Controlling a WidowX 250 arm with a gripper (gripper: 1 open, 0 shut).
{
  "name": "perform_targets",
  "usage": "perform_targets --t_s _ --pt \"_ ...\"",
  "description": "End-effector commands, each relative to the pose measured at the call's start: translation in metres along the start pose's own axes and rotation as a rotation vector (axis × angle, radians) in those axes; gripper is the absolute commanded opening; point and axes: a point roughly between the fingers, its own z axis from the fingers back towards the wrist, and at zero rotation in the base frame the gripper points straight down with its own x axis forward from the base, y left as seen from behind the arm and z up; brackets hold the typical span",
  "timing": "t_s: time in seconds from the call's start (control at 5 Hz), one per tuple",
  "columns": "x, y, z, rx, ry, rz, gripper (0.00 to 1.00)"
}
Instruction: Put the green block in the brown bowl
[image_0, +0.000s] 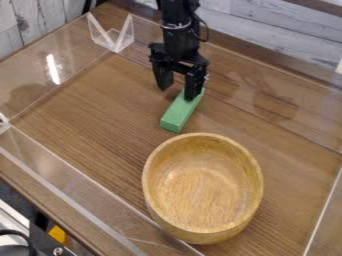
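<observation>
I have the gripper (179, 87) pointing straight down over the far end of the green block (178, 114), its 2 black fingers (162, 82) spread apart and holding nothing; the right finger stands at the block's far tip, though I cannot tell whether it touches. The black arm rises from it toward the far edge of the scene. The block is a small flat bar, solid bright green and plain, lying on the wooden table (94, 110) with its long side running near to far and leaning slightly to the right at the far end. Its near end points toward the brown bowl (203, 187), which sits close by on the near side, apart from the block. The bowl is round, light-brown wood with visible grain and a thick rim, much wider than the block is long, and I see only bare wood inside it. A clear plastic wall (54, 52) runs along the table's left side.
</observation>
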Motion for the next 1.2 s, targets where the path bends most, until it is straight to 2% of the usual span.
perform_targets --t_s 0.0,0.4,0.8,1.0 --pt "-0.003 0.006 -0.012 0.022 0.039 -0.093 1.00" --pt "0.001 0.007 -0.018 0.032 0.071 -0.199 1.00" --pt "-0.012 0.005 -0.021 0.024 0.093 -0.094 1.00" --pt "-0.016 -0.004 -0.012 0.025 0.107 -0.092 1.00"
